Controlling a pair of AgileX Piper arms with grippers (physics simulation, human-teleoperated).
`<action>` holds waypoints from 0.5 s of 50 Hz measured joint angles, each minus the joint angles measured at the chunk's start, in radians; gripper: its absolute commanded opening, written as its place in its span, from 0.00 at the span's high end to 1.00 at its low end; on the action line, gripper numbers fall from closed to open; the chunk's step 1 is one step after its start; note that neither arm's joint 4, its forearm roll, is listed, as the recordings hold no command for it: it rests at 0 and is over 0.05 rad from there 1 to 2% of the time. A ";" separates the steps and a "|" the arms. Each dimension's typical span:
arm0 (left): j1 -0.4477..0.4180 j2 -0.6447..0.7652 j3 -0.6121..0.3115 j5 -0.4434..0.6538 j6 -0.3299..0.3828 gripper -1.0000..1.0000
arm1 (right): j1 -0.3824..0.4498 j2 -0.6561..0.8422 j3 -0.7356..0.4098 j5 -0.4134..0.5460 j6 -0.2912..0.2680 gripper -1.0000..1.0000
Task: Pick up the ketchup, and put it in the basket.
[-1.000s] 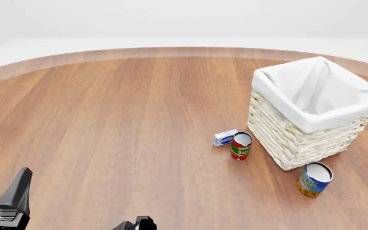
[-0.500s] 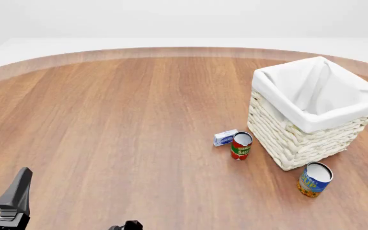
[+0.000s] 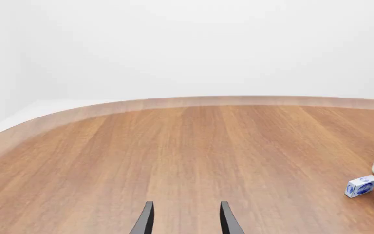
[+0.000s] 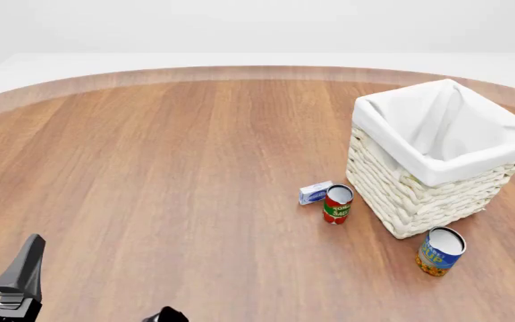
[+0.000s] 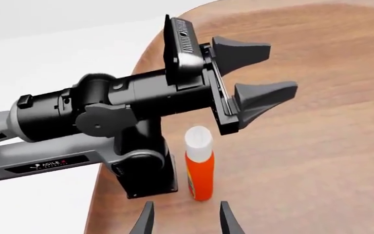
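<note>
**Ketchup stands by the left arm's base as the right gripper faces it with parted fingers**

The ketchup (image 5: 199, 163) stands upright on the wooden table (image 4: 177, 168), close beside the black base of the left arm, as the right wrist view shows; its white cap points up and its red-orange body rests on the wood. The right gripper (image 5: 182, 218) is aimed at the bottle with its two dark fingers spread apart, the bottle just beyond their tips and untouched. The left gripper (image 5: 258, 73) reaches out level above the bottle, its fingers also parted and holding nothing; the left wrist view shows those fingertips (image 3: 144, 222) over bare wood.

In the front view the bottle itself is out of sight. Only the left gripper at the lower left corner and a small dark tip of the right arm at the bottom edge appear. The basket (image 4: 436, 157), cream wicker with a white cloth lining, sits well apart at the table's right side. A red-and-green tomato can (image 4: 337, 204) stands just beside its near left corner, with a small blue-and-white box (image 4: 315, 192) touching or nearly touching the can. A blue-and-yellow can (image 4: 440, 251) stands near the basket's front corner.
</note>
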 measured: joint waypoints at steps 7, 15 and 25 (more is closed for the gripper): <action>0.000 0.000 0.000 0.000 0.000 0.00 | 0.000 0.013 -0.018 0.008 0.008 0.00; 0.000 0.000 0.000 0.000 0.000 0.00 | -0.004 0.026 -0.037 0.020 0.016 0.00; 0.000 0.000 0.000 0.000 0.000 0.00 | -0.017 0.035 -0.054 0.034 0.026 0.00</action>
